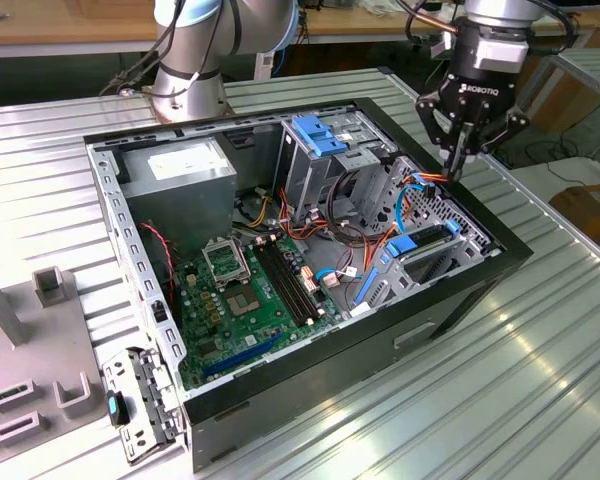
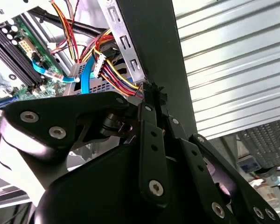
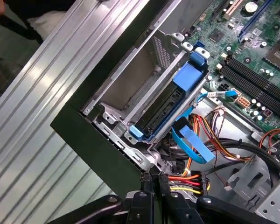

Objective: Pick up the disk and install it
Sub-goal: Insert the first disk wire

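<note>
Exterior view, from its left: you have grey fixtures [image 1: 55, 285] on the ribbed table [image 1: 540, 385]; then the open case [image 1: 310, 390], with the power supply [image 1: 180, 170], the motherboard [image 1: 245, 300] and a blue bracket [image 1: 325, 135] atop one cage; towards that view's right the disk [image 1: 428, 240] sits edge-on in the other cage [image 1: 435, 205], a dark slab between blue rails, seen likewise in the first wrist view [image 3: 165, 109]; your gripper [image 1: 457, 168] hangs just above that cage by the case rim, fingers pinched together on some cables; in the second wrist view the tips meet on the cables [image 2: 116, 74].
</note>
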